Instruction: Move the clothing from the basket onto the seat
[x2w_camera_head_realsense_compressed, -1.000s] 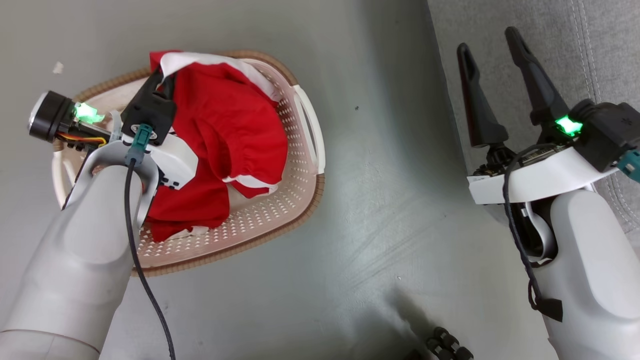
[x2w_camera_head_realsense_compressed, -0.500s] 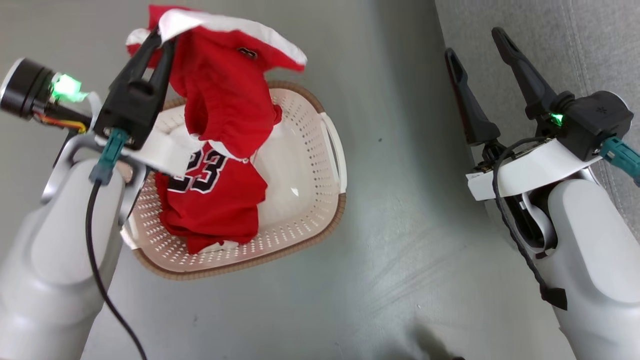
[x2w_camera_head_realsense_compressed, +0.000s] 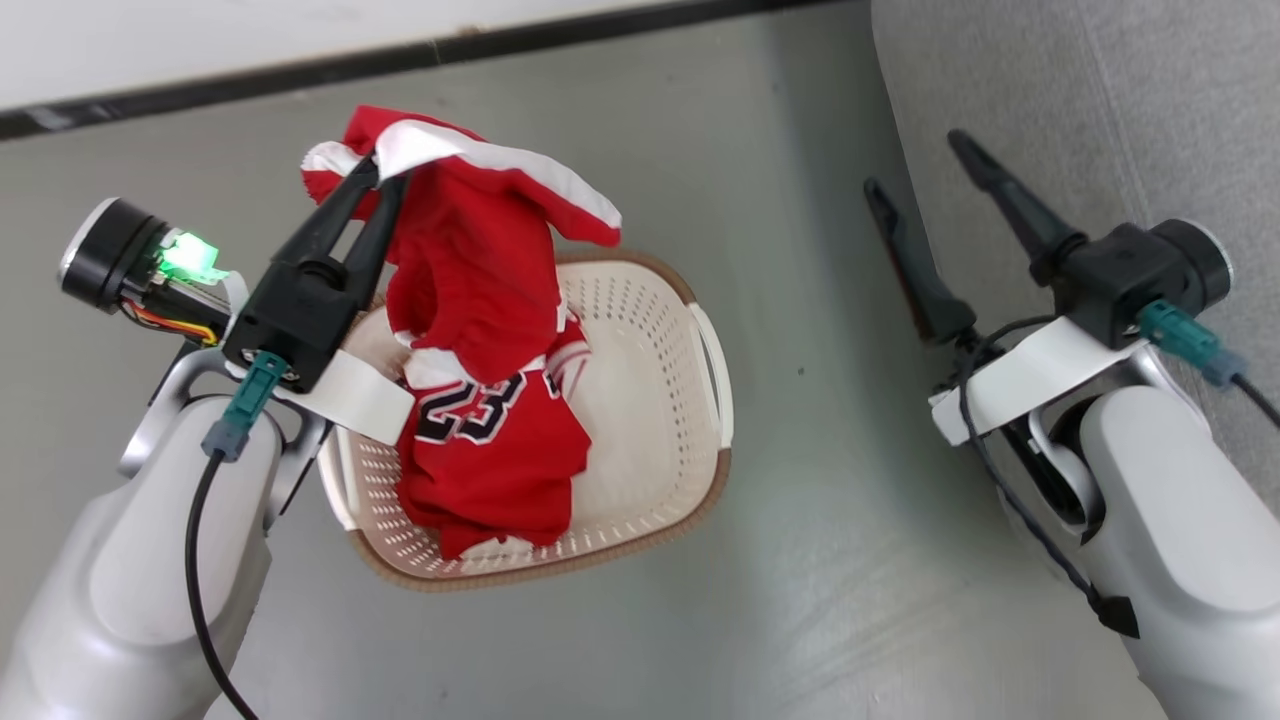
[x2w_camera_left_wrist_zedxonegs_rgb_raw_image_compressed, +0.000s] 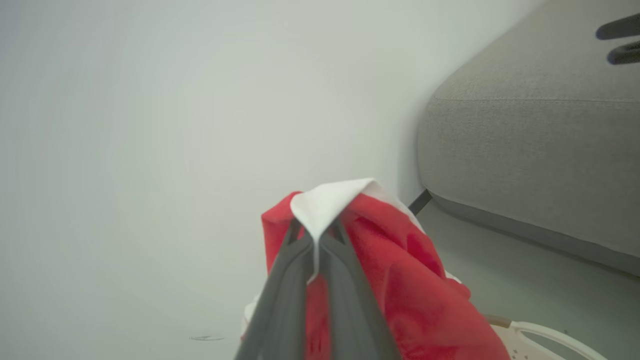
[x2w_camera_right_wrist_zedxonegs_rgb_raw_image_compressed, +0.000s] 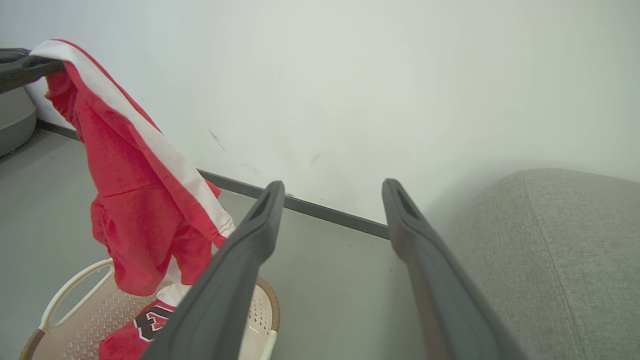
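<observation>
Left gripper (x2w_camera_head_realsense_compressed: 386, 176) pinches the red garment (x2w_camera_head_realsense_compressed: 470, 270) by its white trim alone, so it could slip before reaching the seat (x2w_camera_head_realsense_compressed: 1050, 100); right gripper (x2w_camera_head_realsense_compressed: 912, 162) gapes wide, empty.

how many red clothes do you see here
2. One red garment with white trim hangs pinched in the left claw above the basket. The number 23 jersey lies inside the basket. Another could be hidden beneath it.

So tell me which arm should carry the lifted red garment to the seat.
Left. The left gripper is shut on the red garment, which hangs above the basket; the right gripper stands open and empty by the seat.
</observation>
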